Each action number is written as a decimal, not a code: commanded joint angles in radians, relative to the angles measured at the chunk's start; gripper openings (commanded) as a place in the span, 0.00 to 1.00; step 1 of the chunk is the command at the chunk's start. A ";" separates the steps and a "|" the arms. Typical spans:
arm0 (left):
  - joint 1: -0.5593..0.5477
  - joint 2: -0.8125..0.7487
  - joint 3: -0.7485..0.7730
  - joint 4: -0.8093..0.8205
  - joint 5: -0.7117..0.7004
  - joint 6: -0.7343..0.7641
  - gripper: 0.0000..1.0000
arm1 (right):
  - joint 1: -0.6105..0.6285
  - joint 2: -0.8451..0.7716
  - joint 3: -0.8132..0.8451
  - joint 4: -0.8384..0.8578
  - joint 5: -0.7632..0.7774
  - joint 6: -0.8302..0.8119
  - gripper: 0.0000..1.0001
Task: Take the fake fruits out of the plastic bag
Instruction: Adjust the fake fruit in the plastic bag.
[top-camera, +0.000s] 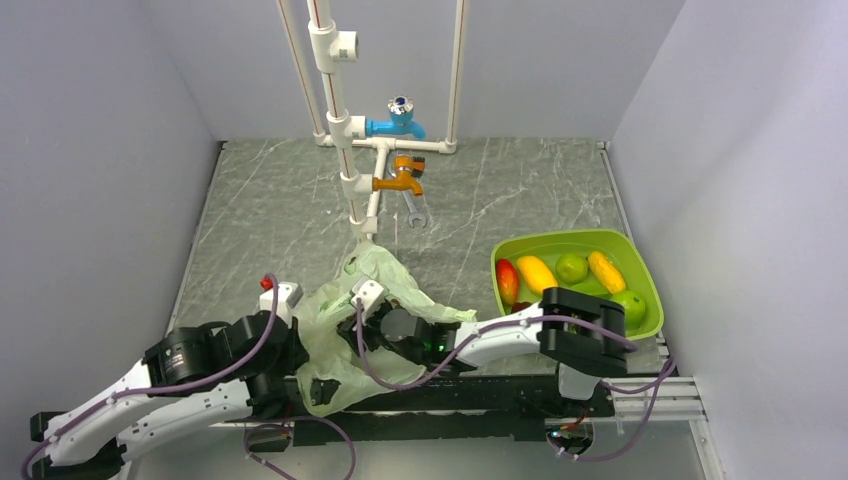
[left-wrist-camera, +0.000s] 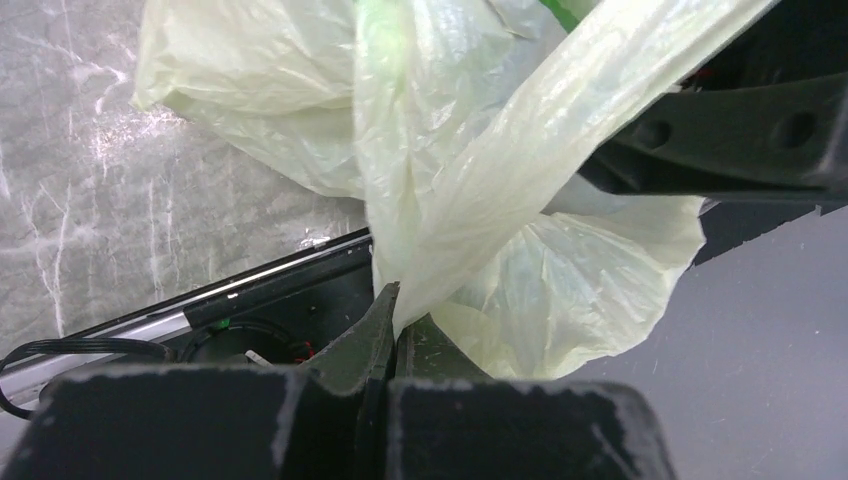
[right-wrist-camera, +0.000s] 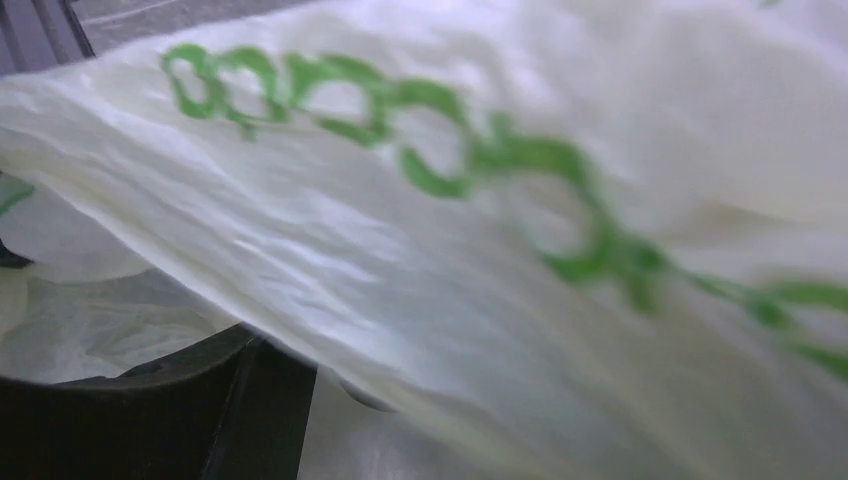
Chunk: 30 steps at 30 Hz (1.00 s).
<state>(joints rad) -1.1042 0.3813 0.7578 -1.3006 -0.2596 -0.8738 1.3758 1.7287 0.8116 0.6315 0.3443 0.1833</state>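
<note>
Several fake fruits (top-camera: 572, 268) sit in the lime-green tray (top-camera: 560, 240), left pincer (left-wrist-camera: 392, 305) clenched on the plastic bag (top-camera: 385, 275), right pincer (top-camera: 375, 335) buried in it: grip unreadable, any leftovers hidden.

One plastic bag (top-camera: 385, 275), one green tray (top-camera: 580, 240), at least six fake fruits (top-camera: 537, 273), two taps (top-camera: 397, 125), one spanner (top-camera: 418, 213)

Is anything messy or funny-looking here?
Yes. The plastic bag is all scrunched up and droops over the near edge of the table, one strip pulled tight in the shut left gripper. A wrench also lies loose on the table by the taps. The fruits sit neatly in the tray.
</note>
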 joint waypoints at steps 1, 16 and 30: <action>-0.003 -0.032 0.024 0.010 -0.015 -0.004 0.00 | -0.002 -0.080 -0.053 -0.048 0.071 0.034 0.23; -0.003 -0.038 0.017 0.014 0.001 -0.004 0.00 | -0.034 -0.023 -0.105 -0.126 0.181 0.200 0.57; -0.003 0.165 0.035 -0.019 0.184 0.189 0.00 | -0.038 -0.265 -0.240 -0.128 0.084 0.108 0.95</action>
<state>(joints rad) -1.1042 0.4843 0.7582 -1.2621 -0.1581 -0.7731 1.3457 1.4914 0.5976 0.4721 0.4362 0.3363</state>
